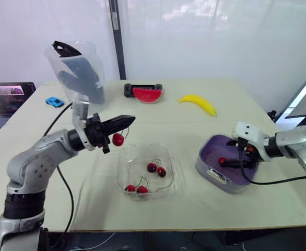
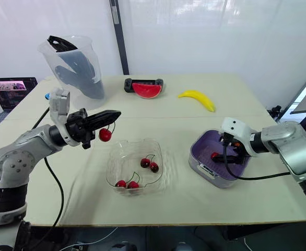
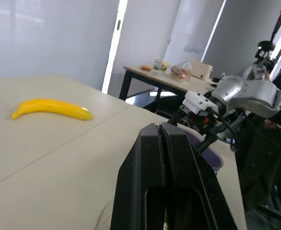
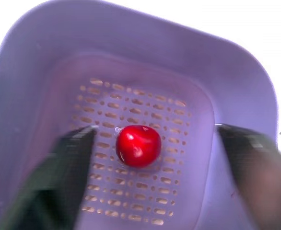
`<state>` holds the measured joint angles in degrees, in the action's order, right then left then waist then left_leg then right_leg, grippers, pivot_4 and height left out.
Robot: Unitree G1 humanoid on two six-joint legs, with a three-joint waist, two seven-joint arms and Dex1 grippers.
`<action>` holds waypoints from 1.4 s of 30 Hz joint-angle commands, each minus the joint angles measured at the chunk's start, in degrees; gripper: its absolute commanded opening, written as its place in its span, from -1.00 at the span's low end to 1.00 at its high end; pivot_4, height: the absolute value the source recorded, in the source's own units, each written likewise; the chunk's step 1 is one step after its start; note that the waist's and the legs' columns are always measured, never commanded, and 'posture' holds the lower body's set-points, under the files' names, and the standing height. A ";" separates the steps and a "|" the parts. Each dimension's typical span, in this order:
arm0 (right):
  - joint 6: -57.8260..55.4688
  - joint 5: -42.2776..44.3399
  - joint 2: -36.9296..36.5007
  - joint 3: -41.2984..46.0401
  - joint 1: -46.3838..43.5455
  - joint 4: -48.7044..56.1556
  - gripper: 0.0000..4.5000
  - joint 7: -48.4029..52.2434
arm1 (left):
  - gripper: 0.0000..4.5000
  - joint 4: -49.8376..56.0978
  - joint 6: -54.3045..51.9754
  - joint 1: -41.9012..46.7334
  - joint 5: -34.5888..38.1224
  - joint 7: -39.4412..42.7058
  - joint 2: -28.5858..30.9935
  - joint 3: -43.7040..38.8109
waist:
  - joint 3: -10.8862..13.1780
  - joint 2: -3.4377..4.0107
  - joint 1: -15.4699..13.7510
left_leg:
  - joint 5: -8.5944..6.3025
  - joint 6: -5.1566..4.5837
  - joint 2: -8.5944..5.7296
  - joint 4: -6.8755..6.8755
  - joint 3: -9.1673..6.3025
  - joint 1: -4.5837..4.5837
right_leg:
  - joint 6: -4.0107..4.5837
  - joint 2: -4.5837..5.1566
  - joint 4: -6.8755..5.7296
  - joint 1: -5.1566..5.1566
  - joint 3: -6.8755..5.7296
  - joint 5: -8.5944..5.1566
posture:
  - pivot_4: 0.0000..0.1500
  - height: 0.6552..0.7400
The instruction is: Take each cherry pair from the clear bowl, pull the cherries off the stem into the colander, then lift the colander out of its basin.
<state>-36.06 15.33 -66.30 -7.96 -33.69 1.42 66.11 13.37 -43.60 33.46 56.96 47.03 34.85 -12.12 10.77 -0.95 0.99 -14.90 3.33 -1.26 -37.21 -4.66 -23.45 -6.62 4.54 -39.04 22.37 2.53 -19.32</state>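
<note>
Left eye view, near first: clear bowl (image 1: 142, 147) at 6 o'clock, two cherry pairs (image 1: 156, 168) inside. L pincer (image 1: 129, 120) clamped on stem (image 1: 124, 132), one cherry (image 1: 118, 139) hanging above bowl's 10 o'clock rim. R pincer (image 1: 234, 163) spread in colander (image 1: 213, 146), 3 o'clock. Rec: carry across before pulling; desk (image 1: 195, 123) between looks open, banana (image 1: 197, 103) far, 1 o'clock.

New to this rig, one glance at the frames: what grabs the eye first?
The left gripper, shut, holds a dangling red cherry by its stem above the table, by the left rim of the clear plastic bowl; two cherry pairs lie in that bowl. To the right, the open right gripper reaches into the purple perforated colander, a loose red cherry lying between its fingers.
</note>
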 commanded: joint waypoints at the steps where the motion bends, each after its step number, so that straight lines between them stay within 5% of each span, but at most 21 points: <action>1: -3.86 5.14 -1.17 5.44 -3.09 2.39 0.98 3.87 | -1.00 -0.27 0.38 2.39 0.93 0.95 -0.64 -0.31 | 0.00 0.00 0.02 | 0.00 0.00 0.00 0.00 0.00 0.00 | 0.00 0.00 0.00 0.00 0.00 0.00 | 1.00 1.00; 5: -11.99 14.42 1.56 10.46 -7.92 4.64 0.98 5.42 | -1.00 -1.40 -0.63 5.09 3.00 0.74 -3.01 -0.20 | 0.01 0.01 0.15 | 0.00 0.00 0.02 0.00 0.00 0.00 | 0.00 -0.02 0.00 -0.01 0.00 0.00 | 1.00 1.00; 11: -23.39 26.69 19.17 13.29 -14.40 9.61 0.98 -4.96 | -1.00 -3.30 -2.02 9.32 4.60 0.67 -6.59 0.77 | 0.00 -0.04 0.22 | 0.00 0.00 0.07 -0.03 -0.04 0.01 | 0.01 -0.10 -0.02 -0.02 -0.02 0.01 | 1.00 1.00; 22: -27.98 35.27 45.25 11.93 -14.94 14.67 0.98 -23.33 | -1.00 -3.65 -2.16 10.36 3.99 1.16 -8.29 2.08 | -0.01 -0.04 0.34 | 0.16 0.29 0.01 -0.03 -0.12 -0.06 | 0.01 -0.04 -0.14 0.10 -0.06 0.01 | 1.00 1.00; 29: -27.19 36.26 50.80 10.89 -15.68 13.58 0.98 -27.79 | -1.00 -3.43 -2.47 10.48 3.86 1.70 -8.49 2.73 | -0.01 -0.04 0.43 | 0.17 0.29 0.00 -0.02 -0.13 -0.06 | 0.01 -0.04 -0.15 0.11 -0.06 0.01 | 1.00 1.00; 33: -27.25 36.34 51.08 10.66 -15.51 13.38 0.40 -28.80 | -1.00 -3.85 -2.27 10.84 3.62 2.02 -8.51 2.81 | -0.01 -0.04 0.82 | 0.15 0.26 -0.01 -0.02 -0.13 -0.06 | 0.01 -0.04 -0.15 0.10 -0.06 0.01 | 1.00 1.00; 42: -26.53 35.50 50.09 8.96 -15.15 12.90 0.40 -29.05 | -1.00 -3.37 -2.01 9.95 3.03 2.47 -8.80 3.43 | -0.01 -0.04 1.62 | 0.09 0.17 -0.01 0.05 -0.14 -0.06 | 0.01 -0.06 -0.16 0.15 -0.06 0.01 | 1.00 1.00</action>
<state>-63.59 50.69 -16.04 0.77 -47.82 13.25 36.99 8.48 -45.99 42.98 59.70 48.74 25.88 -8.39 10.76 -0.98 2.61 -14.81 3.50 -1.27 -37.16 -4.80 -23.51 -6.61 4.48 -39.20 22.52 2.47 -19.31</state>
